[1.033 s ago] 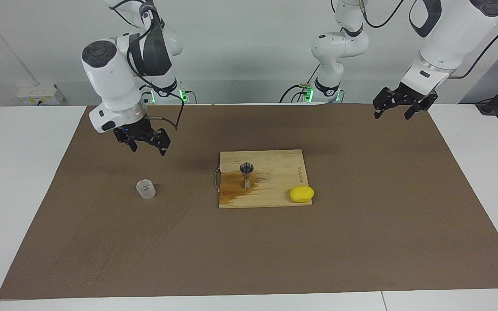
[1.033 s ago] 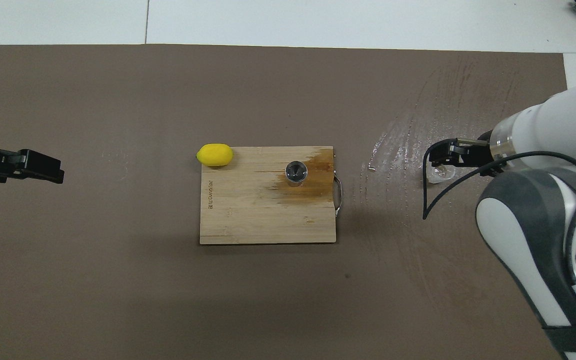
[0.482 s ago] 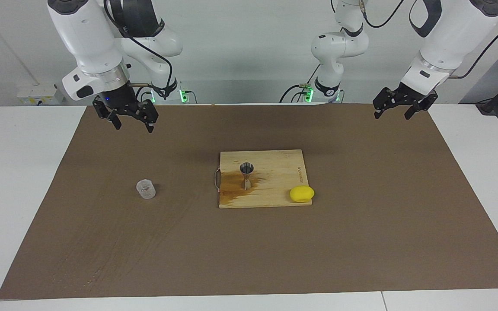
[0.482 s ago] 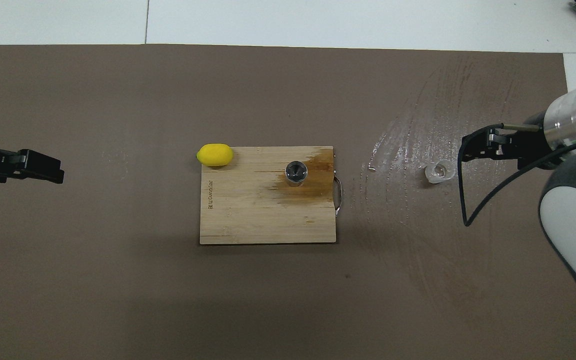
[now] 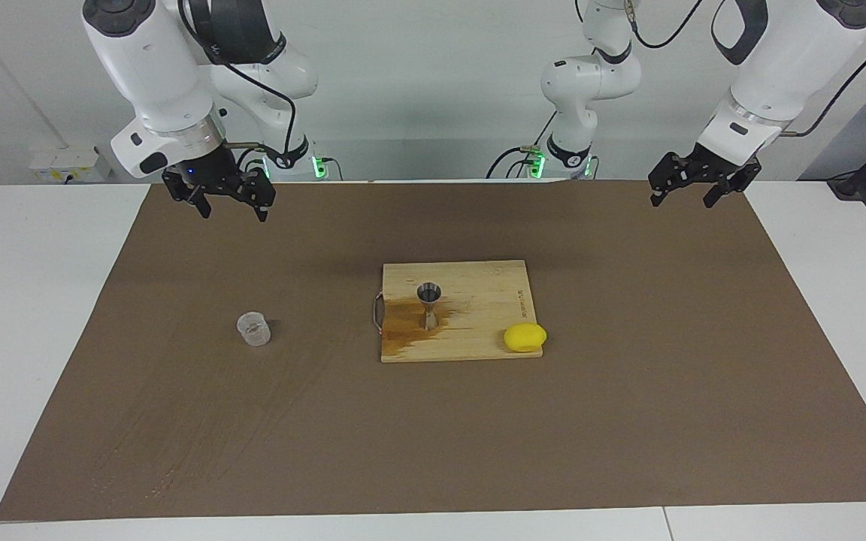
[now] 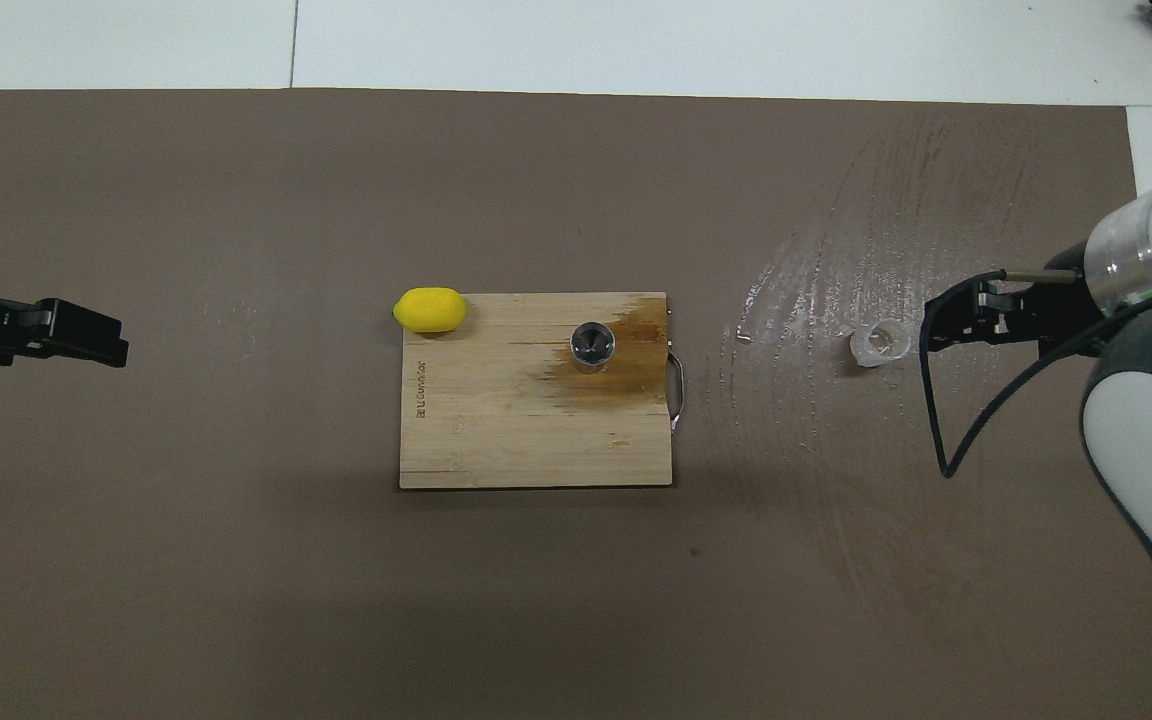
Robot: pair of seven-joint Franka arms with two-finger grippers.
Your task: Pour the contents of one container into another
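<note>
Grippers first, which hang over the left and right sides of the brown mat. The right gripper is raised over the mat's edge toward the right arm's end, its jaws spread and holding nothing. The left gripper hangs over the mat's edge toward the left arm's end, jaws likewise apart and empty; that arm waits.

Between the grippers, at the middle of the mat, lies the wooden cutting board, a metal handle on its short side toward the right arm's end. The steel jigger stands upright on the board, on the half toward the right arm's end, with a dark wet stain spread over the wood around it. The clear plastic cup stands upright on the mat well apart from the board, toward the right arm's end, roughly level with the jigger. A yellow lemon rests at the board's corner farthest from the robots, toward the left arm's end.
</note>
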